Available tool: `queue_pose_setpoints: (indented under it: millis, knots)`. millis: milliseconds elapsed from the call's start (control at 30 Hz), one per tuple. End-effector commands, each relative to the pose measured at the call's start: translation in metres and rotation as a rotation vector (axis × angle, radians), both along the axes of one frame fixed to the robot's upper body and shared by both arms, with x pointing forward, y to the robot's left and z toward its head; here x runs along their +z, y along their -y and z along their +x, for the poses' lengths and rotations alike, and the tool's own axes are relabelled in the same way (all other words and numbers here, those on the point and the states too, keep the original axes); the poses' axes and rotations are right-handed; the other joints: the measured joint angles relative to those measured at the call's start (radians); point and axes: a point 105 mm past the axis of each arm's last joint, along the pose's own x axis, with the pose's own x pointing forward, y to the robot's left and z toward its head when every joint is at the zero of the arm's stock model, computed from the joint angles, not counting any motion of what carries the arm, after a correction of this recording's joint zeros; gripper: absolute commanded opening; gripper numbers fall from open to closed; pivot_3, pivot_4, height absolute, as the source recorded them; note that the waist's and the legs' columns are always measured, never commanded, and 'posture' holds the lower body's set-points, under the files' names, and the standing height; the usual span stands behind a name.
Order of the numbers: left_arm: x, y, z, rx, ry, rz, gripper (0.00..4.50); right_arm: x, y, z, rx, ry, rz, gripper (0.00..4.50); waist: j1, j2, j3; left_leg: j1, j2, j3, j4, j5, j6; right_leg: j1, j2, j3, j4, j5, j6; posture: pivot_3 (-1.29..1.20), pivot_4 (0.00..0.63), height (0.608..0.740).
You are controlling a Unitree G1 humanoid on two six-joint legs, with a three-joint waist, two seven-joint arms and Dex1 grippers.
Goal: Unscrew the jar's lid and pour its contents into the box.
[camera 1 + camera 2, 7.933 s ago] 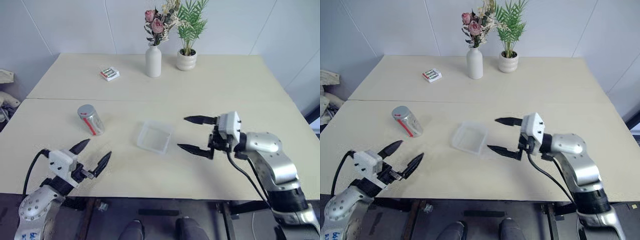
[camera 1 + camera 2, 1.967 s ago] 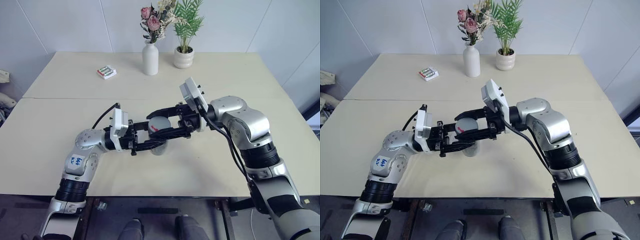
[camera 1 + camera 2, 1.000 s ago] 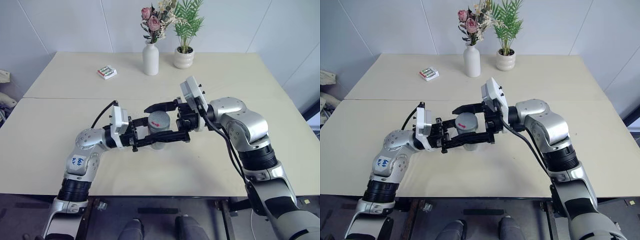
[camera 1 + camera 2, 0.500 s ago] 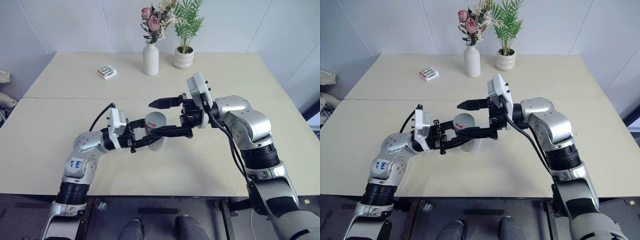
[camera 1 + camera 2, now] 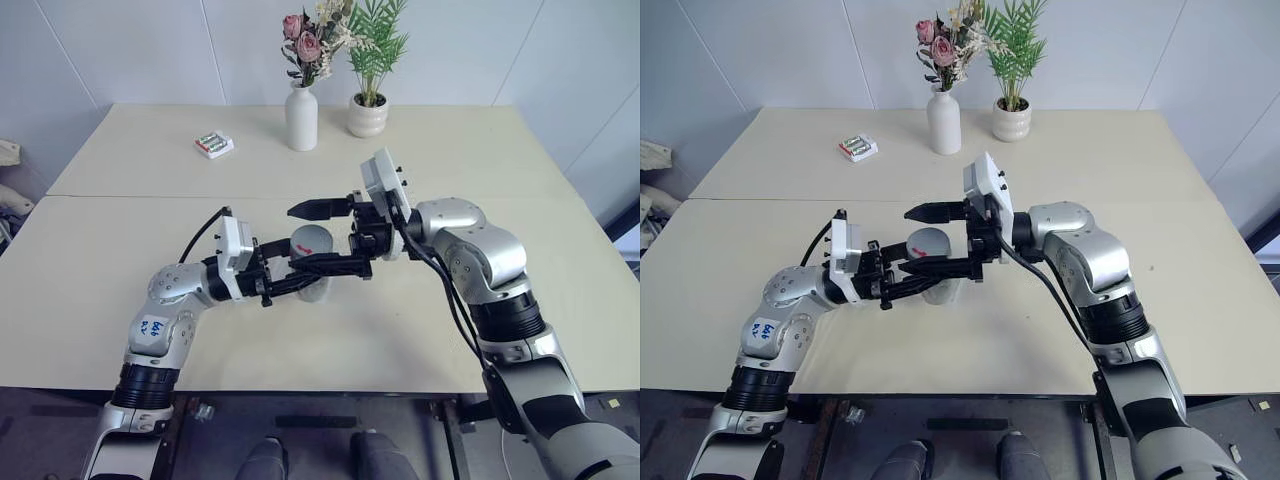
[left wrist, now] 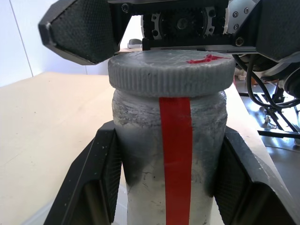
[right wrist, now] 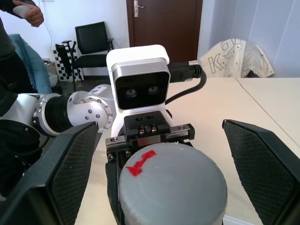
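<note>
Head views: left claw [image 5: 300, 279] clamped on the body of the jar [image 5: 312, 262], holding it upright over the middle of the desk [image 5: 120, 230]. Right claw [image 5: 322, 238] spread wide, one finger beyond the lid [image 5: 312, 240], one nearer, neither touching it. Lid on, so the step in hand looks like the approach to unscrewing. The box sits under the jar and arms, mostly hidden; cannot make out its edges. White vase [image 5: 301, 118], plant pot [image 5: 367, 116] and small white pack [image 5: 214, 145] stand well apart at the far side of the desk. Open desk left, right and near; nothing crowds the arms but each other.

Left wrist view: left claw's pads [image 6: 108, 171] press the jar's [image 6: 168, 154] sides below the lid [image 6: 171, 72]; red strip runs up the wall. The right claw's two fingers flank the lid rim with a gap each side. Contents not discernible through the cloudy wall.

Right wrist view: lid top [image 7: 171, 185] with its red mark centred between the right claw's fingers [image 7: 70, 168], both clear of the rim. Left wrist camera housing [image 7: 138, 82] sits just behind the jar. A person's hand [image 7: 28, 11] at the far edge of the room, a chair [image 7: 91, 44] beyond.

Judgement: next move calls for closing squarely on the ribbed rim, then twisting while the left claw holds firm. Risk: the wrists are close together, so little room to turn before housings or cables meet
</note>
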Motion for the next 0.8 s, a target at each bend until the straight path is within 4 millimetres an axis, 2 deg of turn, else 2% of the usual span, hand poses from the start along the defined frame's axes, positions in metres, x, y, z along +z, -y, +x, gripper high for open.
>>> queue_pose_setpoints:
  millis: [33, 467, 800]
  knots:
    - [0.01, 0.006, -0.009, -0.042, 0.036, -0.018, 2.27, 0.009, -0.003, 0.004, -0.02, 0.048, 0.016, 4.48, -0.001, 0.0, 0.0, 0.0, 0.0, 0.0, 0.0, 0.0, 0.0, 0.0, 0.0, 0.0, 0.0, 0.0, 0.0, 0.0, 0.15, 0.74]
    - [0.009, 0.006, -0.01, -0.04, 0.036, -0.014, 2.27, 0.016, 0.012, 0.017, -0.054, 0.049, 0.043, 4.48, -0.001, 0.0, 0.0, 0.0, 0.0, 0.0, 0.0, 0.0, 0.0, 0.0, 0.0, 0.0, 0.0, 0.0, 0.0, 0.0, 0.15, 0.74]
    - [0.009, 0.004, -0.009, -0.024, 0.043, -0.02, 2.27, 0.012, 0.036, 0.027, -0.113, 0.031, 0.012, 4.48, -0.001, 0.0, 0.0, 0.0, 0.0, 0.0, 0.0, 0.0, 0.0, 0.0, 0.0, 0.0, 0.0, 0.0, 0.0, 0.0, 0.15, 0.74]
